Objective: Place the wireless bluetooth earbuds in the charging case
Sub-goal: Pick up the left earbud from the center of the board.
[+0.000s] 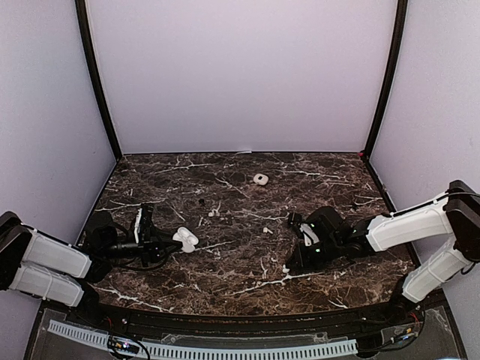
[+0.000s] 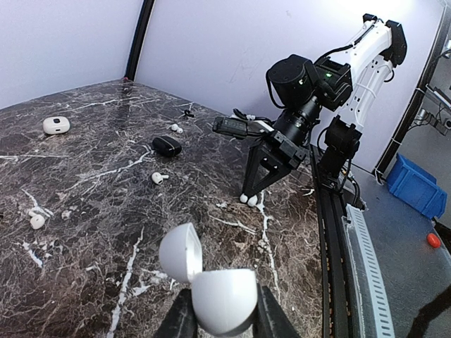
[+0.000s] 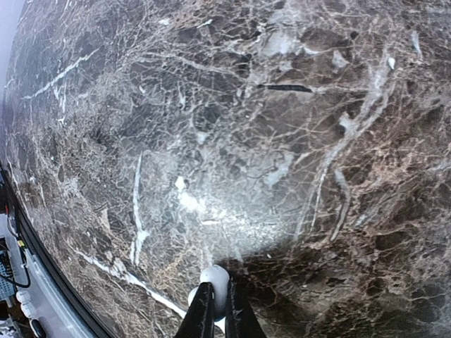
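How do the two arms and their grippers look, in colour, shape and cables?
The right arm and the left arm have white boxy links and black joints, with thin black cables along them. A small green light glows near the right wrist. The right gripper and the left gripper have slim black fingers.

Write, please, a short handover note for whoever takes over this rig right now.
Left end effector: shut on the open white pebble-shaped charging case, lid hinged up; its inside is hidden.
Right end effector: shut on a small glossy white earbud, low at the dark marble table.
Loose white earbuds lie scattered on it.
A closed white oval case and a black oval case lie farther back.
Done: case opened and held, one bud gripped.
Left: seat that bud in the case, then likely the others.
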Robot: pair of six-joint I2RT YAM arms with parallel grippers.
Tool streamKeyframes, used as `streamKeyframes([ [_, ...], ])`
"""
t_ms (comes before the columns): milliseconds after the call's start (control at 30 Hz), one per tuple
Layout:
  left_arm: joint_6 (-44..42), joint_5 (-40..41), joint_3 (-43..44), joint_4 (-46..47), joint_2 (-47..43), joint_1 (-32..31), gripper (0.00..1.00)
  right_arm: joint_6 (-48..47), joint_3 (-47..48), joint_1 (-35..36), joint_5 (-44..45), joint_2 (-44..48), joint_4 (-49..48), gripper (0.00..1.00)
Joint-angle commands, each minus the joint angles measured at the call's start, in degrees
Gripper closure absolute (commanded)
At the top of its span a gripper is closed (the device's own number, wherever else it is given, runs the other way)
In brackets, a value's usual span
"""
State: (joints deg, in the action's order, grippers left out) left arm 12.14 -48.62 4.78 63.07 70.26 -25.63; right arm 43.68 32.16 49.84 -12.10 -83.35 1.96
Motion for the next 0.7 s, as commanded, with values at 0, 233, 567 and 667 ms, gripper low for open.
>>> streamKeyframes([
  [0, -0.89, -0.89, 0.76, -0.55, -1.00, 0.04, 0.81, 0.36, 0.36, 0.26, -2.06, 1.24, -1.98, 0.96],
  [233, -0.89, -0.95, 0.74, -0.58, -1.21, 0.07, 0.81, -0.35, 0.35, 0.21, -2.46, 4.00, -2.99, 1.00],
  [567, 1.36, -5.94, 0.86, 4.14, 1.94, -0.32, 0.81, -5.37, 2.10, 0.63, -3.30, 6.13, -4.05, 1.00],
  [667, 1.61, -7.38, 0.98, 7.22, 4.11, -1.76, 0.81, -7.56, 2.88, 2.32, -2.47, 7.31, -6.74, 1.00],
])
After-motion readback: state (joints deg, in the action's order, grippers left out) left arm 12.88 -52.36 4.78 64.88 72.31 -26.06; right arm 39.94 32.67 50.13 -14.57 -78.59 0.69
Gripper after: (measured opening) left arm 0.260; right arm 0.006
